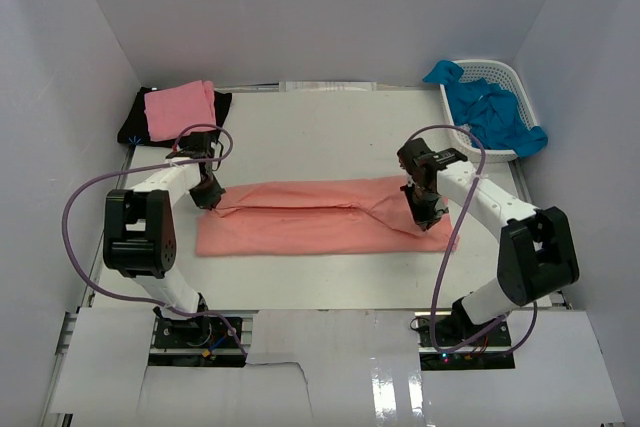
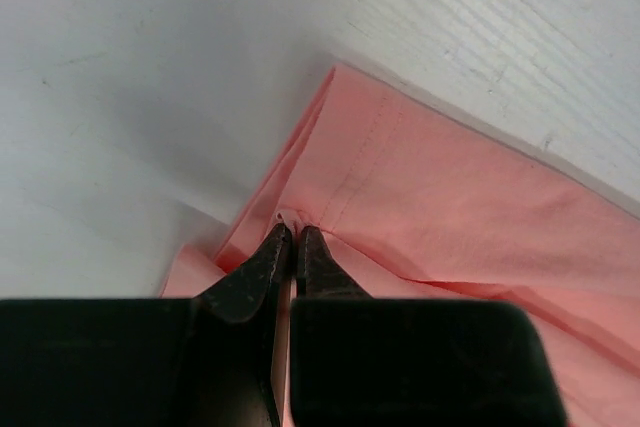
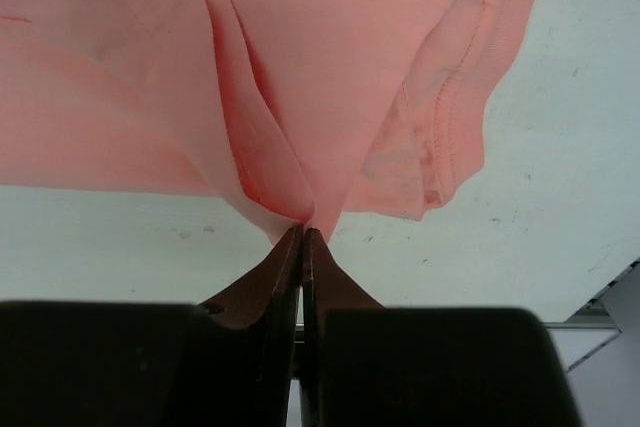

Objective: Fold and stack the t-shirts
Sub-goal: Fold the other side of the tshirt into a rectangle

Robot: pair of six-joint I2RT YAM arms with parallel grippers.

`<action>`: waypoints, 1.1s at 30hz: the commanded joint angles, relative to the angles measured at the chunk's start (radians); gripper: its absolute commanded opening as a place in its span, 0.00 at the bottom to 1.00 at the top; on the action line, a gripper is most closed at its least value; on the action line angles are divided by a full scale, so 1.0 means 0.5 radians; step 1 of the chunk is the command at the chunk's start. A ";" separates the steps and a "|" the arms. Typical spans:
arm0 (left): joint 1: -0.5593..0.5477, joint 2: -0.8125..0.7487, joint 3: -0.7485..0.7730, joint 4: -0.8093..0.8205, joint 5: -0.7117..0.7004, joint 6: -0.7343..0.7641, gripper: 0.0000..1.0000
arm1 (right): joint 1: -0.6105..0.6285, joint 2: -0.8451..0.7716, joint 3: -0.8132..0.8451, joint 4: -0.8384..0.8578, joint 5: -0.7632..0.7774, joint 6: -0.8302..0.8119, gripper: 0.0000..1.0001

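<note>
A large salmon-coral t-shirt [image 1: 320, 215] lies across the middle of the table as a long band, partly folded. My left gripper [image 1: 212, 196] is shut on its left end; the left wrist view shows the fingertips [image 2: 296, 231] pinching a fold of the cloth [image 2: 460, 197]. My right gripper [image 1: 428, 215] is shut on its right end; the right wrist view shows the tips [image 3: 302, 232] pinching gathered cloth [image 3: 300, 67] lifted a little off the table. A folded lighter pink shirt [image 1: 180, 110] lies on a black shirt [image 1: 135, 125] at the back left. Bright blue shirts [image 1: 490, 107] fill the basket.
A white lattice basket [image 1: 505, 77] stands at the back right corner against the wall. White walls close in the table on three sides. Purple cables loop from both arms. The table's right edge shows in the right wrist view [image 3: 600, 307].
</note>
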 commanded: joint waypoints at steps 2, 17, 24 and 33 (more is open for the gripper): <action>0.008 0.036 0.142 -0.089 -0.181 -0.003 0.00 | 0.045 0.130 0.184 -0.202 0.221 -0.010 0.08; 0.011 -0.019 0.281 -0.102 -0.216 0.034 0.00 | 0.042 0.051 0.246 -0.254 0.476 0.045 0.22; 0.008 -0.200 0.106 0.015 -0.035 0.138 0.40 | 0.042 0.047 0.337 -0.331 0.469 0.060 0.71; 0.008 -0.534 0.023 0.042 -0.218 0.150 0.51 | 0.039 0.047 0.565 -0.067 0.448 0.057 0.65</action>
